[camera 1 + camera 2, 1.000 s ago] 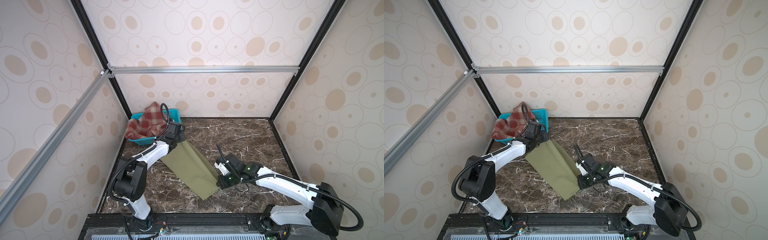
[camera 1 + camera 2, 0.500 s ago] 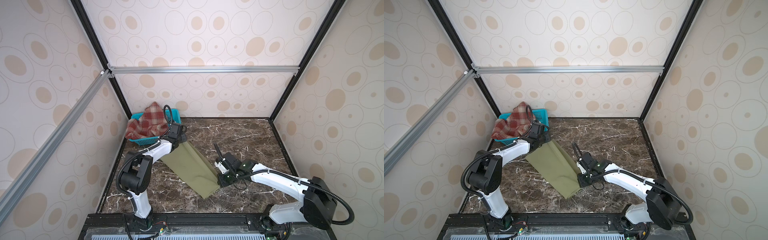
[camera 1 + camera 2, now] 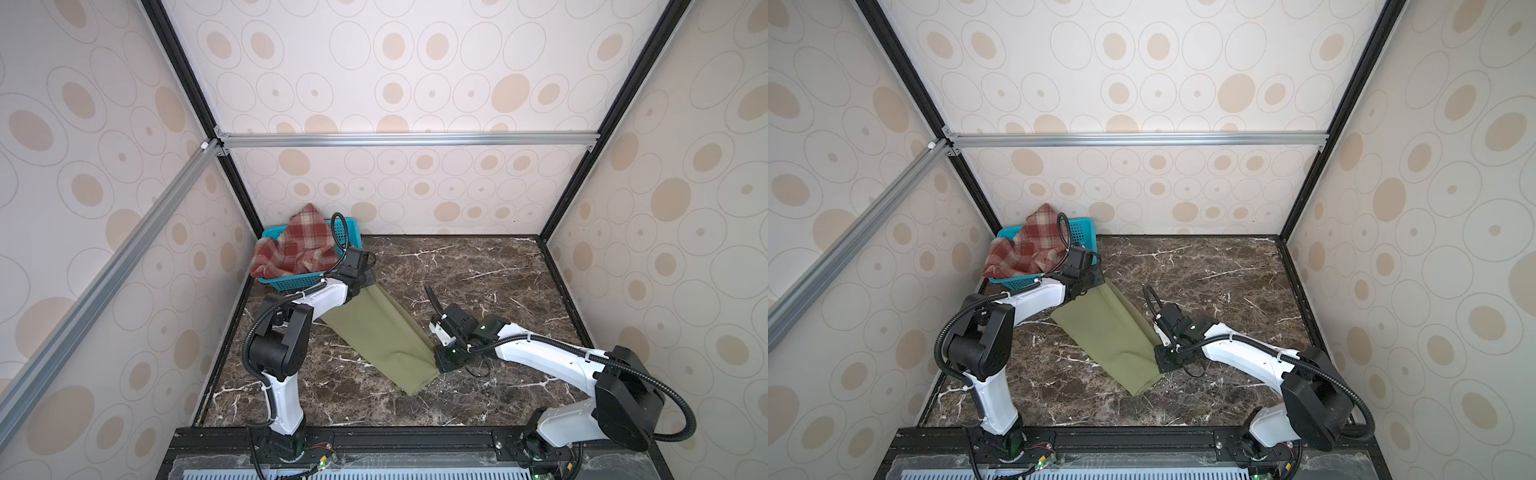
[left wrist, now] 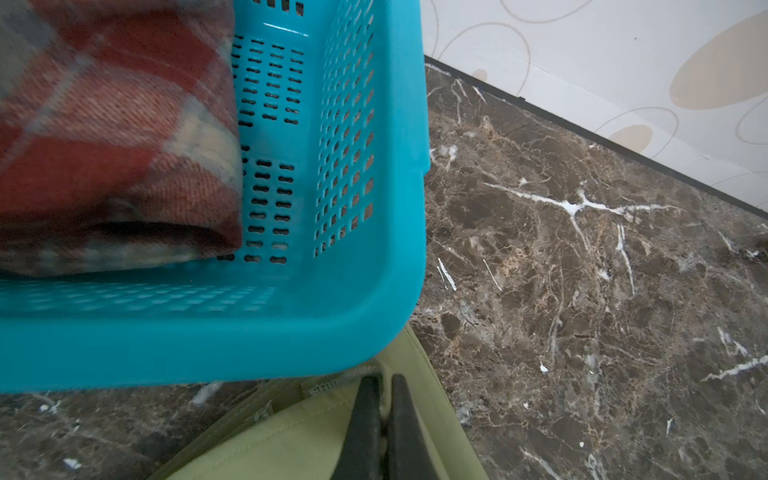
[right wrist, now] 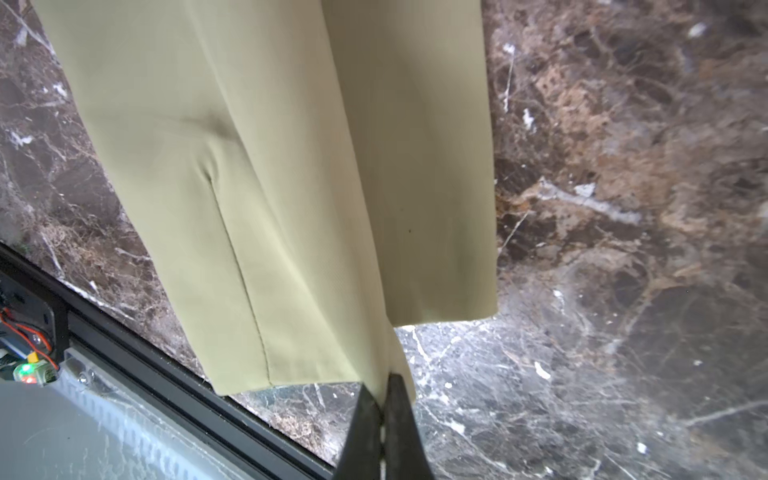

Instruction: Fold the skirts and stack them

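Note:
The olive-green skirt (image 3: 376,332) (image 3: 1106,328) stretches diagonally across the marble table between both grippers. My left gripper (image 3: 365,277) (image 3: 1097,277) is shut on its waistband end, right beside the basket; in the left wrist view the fingers pinch the green cloth (image 4: 291,436) at the left gripper (image 4: 384,382). My right gripper (image 3: 438,365) (image 3: 1160,363) is shut on a hem corner near the front; in the right wrist view the skirt (image 5: 270,166) fans out from the right gripper (image 5: 382,384). The red-and-cream plaid skirt (image 3: 297,249) (image 3: 1025,249) (image 4: 104,124) lies crumpled in the basket.
A teal perforated basket (image 3: 353,232) (image 3: 1086,232) (image 4: 208,345) stands in the back left corner against the walls. Patterned walls close in the table on three sides. A black rail (image 3: 415,436) runs along the front edge, with bare marble (image 3: 478,266) at the back right.
Both arms have leaned a little further over the table. The left gripper has come down slightly beside the basket. The green skirt stays held at both ends in nearly the same place.

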